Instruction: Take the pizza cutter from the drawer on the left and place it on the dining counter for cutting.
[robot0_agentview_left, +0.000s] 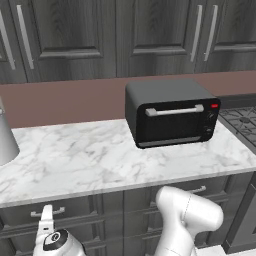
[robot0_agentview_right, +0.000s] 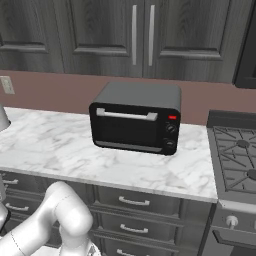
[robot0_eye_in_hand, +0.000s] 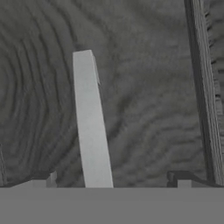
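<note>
The drawer (robot0_eye_in_hand: 144, 109) has a dark grey wood-grain front, seen close up in the hand view. Its silver handle (robot0_eye_in_hand: 89, 127) runs up from between my two fingertips. My gripper (robot0_eye_in_hand: 111, 180) is open, one tip on each side of the handle, and holds nothing. In the left base view the gripper (robot0_agentview_left: 46, 220) is low at the left, right at the handle of the top left drawer (robot0_agentview_left: 20, 215) under the counter. That drawer is closed. The pizza cutter is hidden and the dining counter is out of view.
A black toaster oven (robot0_agentview_left: 172, 117) stands on the marble counter (robot0_agentview_left: 75, 160) backed by dark wall cabinets (robot0_agentview_left: 75, 35). A gas stove (robot0_agentview_right: 237, 155) is at the right. A grey metal vessel (robot0_agentview_left: 6, 140) sits at the counter's left edge. More drawers (robot0_agentview_right: 132, 201) run below.
</note>
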